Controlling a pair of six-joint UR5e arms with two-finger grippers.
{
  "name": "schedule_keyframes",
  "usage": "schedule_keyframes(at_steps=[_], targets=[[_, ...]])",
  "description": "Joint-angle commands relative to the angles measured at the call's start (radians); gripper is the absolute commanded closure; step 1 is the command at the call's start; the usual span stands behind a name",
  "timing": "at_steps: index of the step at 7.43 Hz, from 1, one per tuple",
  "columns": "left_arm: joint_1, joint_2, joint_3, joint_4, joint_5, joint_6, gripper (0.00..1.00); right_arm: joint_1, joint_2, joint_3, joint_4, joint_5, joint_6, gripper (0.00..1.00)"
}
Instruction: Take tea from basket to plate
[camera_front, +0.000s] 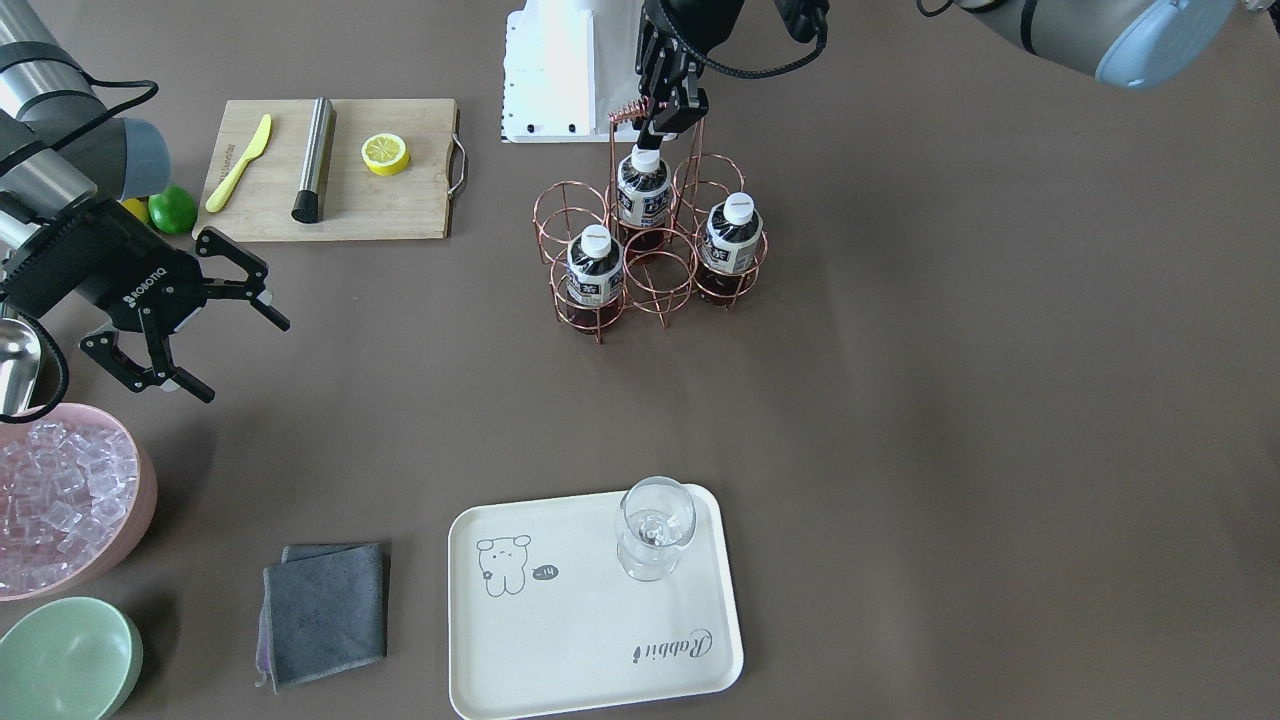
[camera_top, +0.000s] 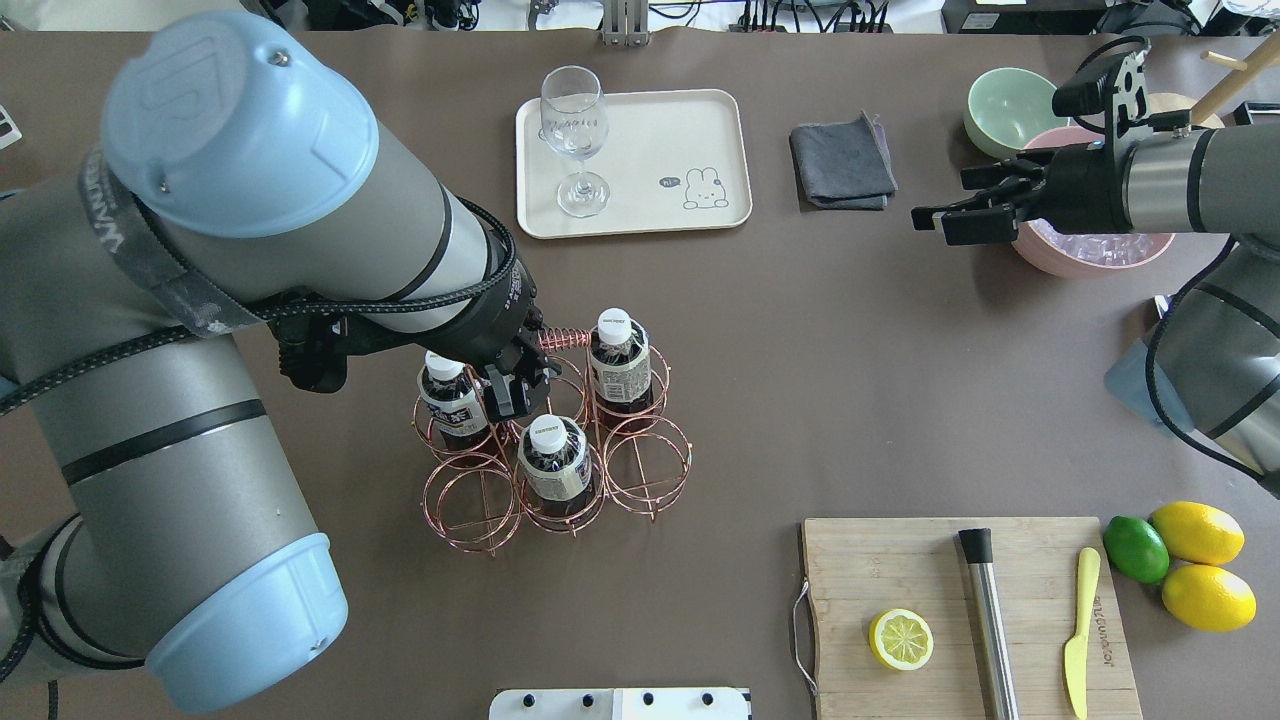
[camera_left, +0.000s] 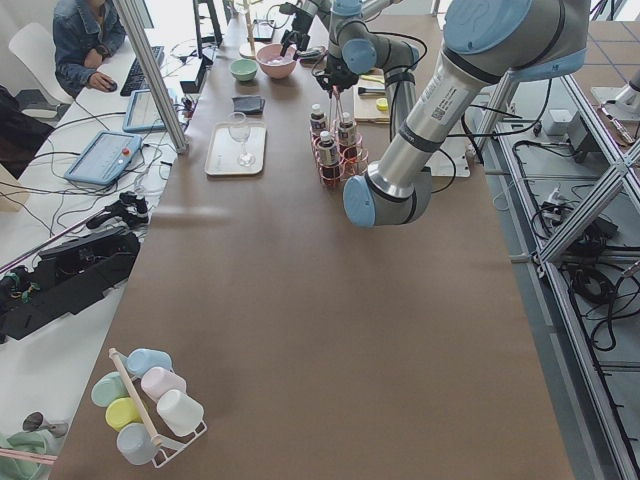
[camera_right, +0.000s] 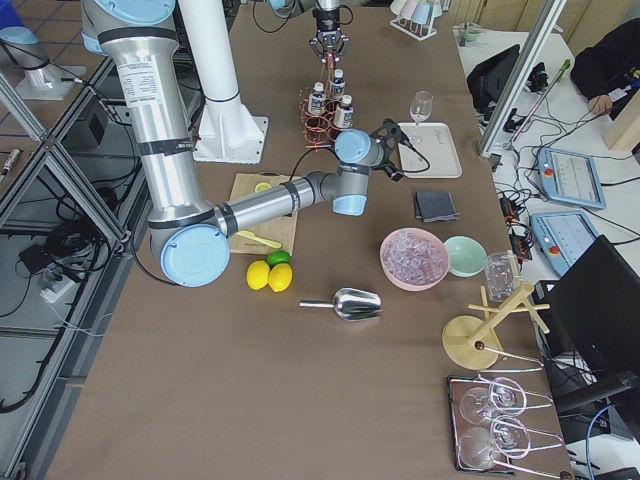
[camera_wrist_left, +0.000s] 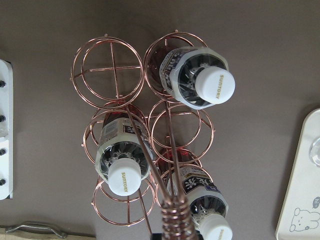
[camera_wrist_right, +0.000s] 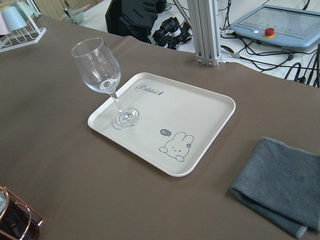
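Finding all three tea bottles (camera_front: 643, 190) upright in basket (camera_front: 660, 270) cells; your left claw (camera_front: 668, 122) is closed on the basket's coiled handle; your right claw (camera_front: 215, 340) gapes wide, well apart from it

Three upright white-capped tea bottles (camera_front: 595, 265) in copper wire basket (camera_front: 655, 265), cream plate (camera_front: 590, 640) well apart.

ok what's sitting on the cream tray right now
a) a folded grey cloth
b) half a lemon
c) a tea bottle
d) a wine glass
d: an empty wine glass stands upright near one corner of the cream tray, and nothing else rests on it.
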Motion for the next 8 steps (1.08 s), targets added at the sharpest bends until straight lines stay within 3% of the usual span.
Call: schedule_keyframes(at_steps=[1, 3, 5, 7, 8], targets=[[0.000, 0.015, -0.021, 0.004, -0.003, -0.004, 1.00, -0.080, 0.038, 0.061, 0.006, -0.004, 0.024, 0.00], [0.000, 0.046, -0.079, 0.014, -0.003, -0.004, 1.00, -0.157, 0.078, 0.111, 0.012, -0.005, 0.050, 0.00], [0.002, 0.048, -0.072, 0.013, -0.001, -0.004, 1.00, -0.250, 0.120, 0.152, 0.012, -0.020, 0.050, 0.00], [0.003, 0.048, -0.066, 0.013, -0.001, -0.004, 1.00, -0.357, 0.133, 0.179, 0.011, -0.188, 0.041, 0.00], [0.003, 0.048, -0.066, 0.013, -0.001, -0.004, 1.00, -0.382, 0.142, 0.181, 0.009, -0.223, 0.032, 0.00]])
